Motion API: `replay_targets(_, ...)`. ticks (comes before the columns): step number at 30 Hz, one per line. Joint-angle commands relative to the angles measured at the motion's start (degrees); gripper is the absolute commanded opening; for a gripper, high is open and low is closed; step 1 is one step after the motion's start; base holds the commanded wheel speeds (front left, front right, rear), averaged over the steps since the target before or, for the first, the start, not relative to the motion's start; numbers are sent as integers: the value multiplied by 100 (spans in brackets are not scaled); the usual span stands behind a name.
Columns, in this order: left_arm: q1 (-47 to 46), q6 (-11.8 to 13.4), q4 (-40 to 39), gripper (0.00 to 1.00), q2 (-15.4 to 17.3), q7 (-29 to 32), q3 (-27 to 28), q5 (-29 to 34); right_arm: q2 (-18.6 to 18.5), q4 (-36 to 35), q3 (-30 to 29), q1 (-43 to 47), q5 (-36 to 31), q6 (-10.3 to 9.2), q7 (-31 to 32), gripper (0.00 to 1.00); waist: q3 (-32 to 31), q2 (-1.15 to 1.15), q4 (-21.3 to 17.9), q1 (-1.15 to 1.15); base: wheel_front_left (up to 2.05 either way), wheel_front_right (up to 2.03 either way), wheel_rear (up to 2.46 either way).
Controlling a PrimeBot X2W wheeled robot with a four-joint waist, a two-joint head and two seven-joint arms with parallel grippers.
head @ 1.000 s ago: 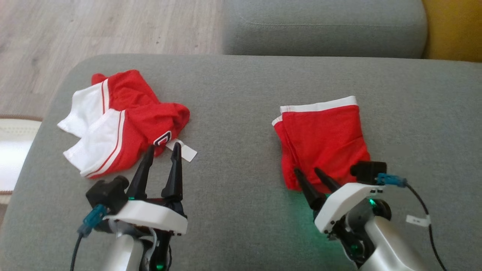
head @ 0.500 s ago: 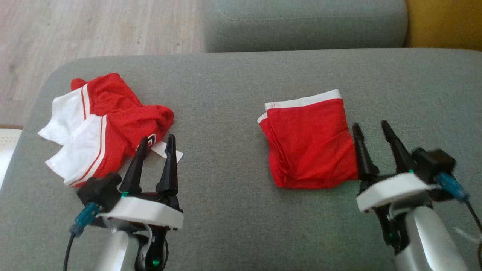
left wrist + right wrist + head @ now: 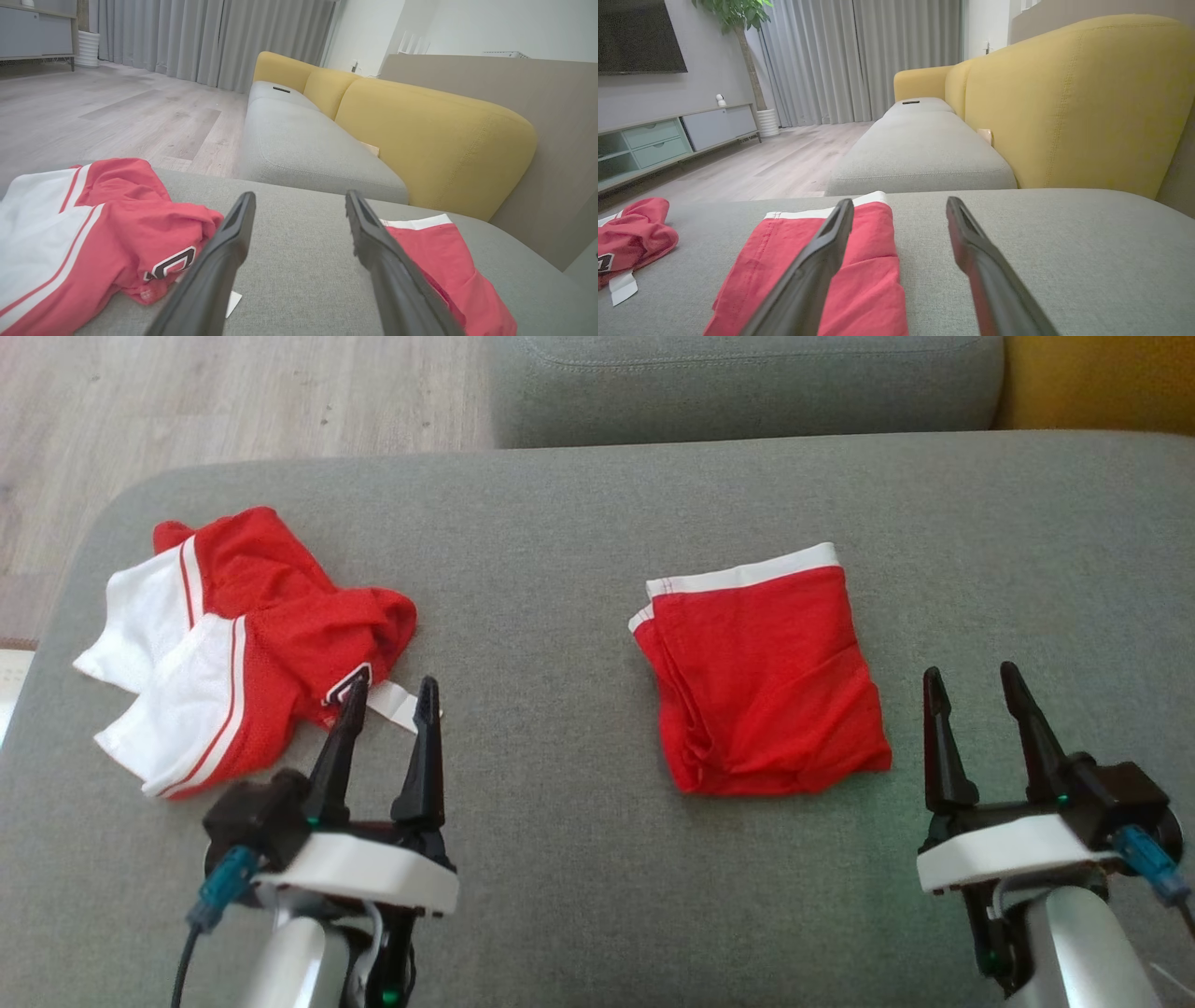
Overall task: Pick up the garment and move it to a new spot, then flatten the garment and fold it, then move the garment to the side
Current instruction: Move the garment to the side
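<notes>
A folded red garment (image 3: 766,681) with a white waistband lies flat on the grey sofa seat (image 3: 551,551), right of centre. It also appears as the folded garment (image 3: 873,266) in the right wrist view and the folded garment (image 3: 444,261) in the left wrist view. A crumpled red and white garment (image 3: 252,635) with a loose white tag lies at the far left. My right gripper (image 3: 969,670) is open and empty, just right of the folded piece and clear of it. My left gripper (image 3: 393,683) is open and empty, its fingertips near the crumpled garment's tag.
A second grey seat cushion (image 3: 747,383) lies beyond, with yellow back cushions (image 3: 1064,93) at the right. Wooden floor (image 3: 233,401) runs past the seat's left edge. A TV cabinet (image 3: 668,140) and curtains stand across the room.
My right gripper has left the folded garment's near edge and swung out to its right side, staying open. The left gripper has held still. The head camera has shifted.
</notes>
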Motion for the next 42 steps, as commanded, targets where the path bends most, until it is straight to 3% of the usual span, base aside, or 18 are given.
replay_targets(1, -71, 20, -205, 100, 53, -31, 169, 35, -3, -157, 86, -124, -30, -5, -87, 100, 8, 0, 11, 0, 0, 0, 0)
replay_targets(9, -160, 8, -253, 100, 53, -31, 91, 29, -3, -71, -35, -278, -168, -5, -85, 100, 161, 0, 119, 0, 0, 0, 0)
replay_targets(13, -284, -10, -271, 100, 53, -31, 16, 26, -3, 158, -68, -505, -348, -5, 200, 100, 355, 0, 228, 0, 0, 0, 0)
replay_targets(18, -439, -27, -262, 100, 53, -31, -119, -20, -3, 776, -160, -1047, -359, -5, 795, 100, 671, 0, 448, 0, 0, 0, 0)
replay_targets(24, -620, -15, -243, 100, 53, -31, -251, -70, -3, 1694, -205, -1693, 117, -5, 1410, 100, 912, 0, 680, 0, 0, 0, 0)
replay_targets(34, -682, 29, -246, 100, 53, -31, -239, -82, -3, 2858, 95, -2176, 282, -5, 1827, 100, 994, 0, 663, 0, 0, 0, 0)
replay_targets(35, -685, 26, -242, 100, 53, -31, -241, -80, -3, 2881, 193, -2216, 260, -5, 1747, 19, 986, 0, 633, 0, 0, 0, 0)
replay_targets(36, -686, 21, -237, 100, 53, -31, -246, -76, -3, 2887, 276, -2257, 203, -5, 1654, 0, 975, 0, 596, 0, 0, 0, 0)
replay_targets(42, -710, 13, -250, 100, 53, -31, -194, -52, -249, 2754, 443, -2570, -620, -5, 1353, 0, 941, 0, 320, 0, 0, 0, 0)
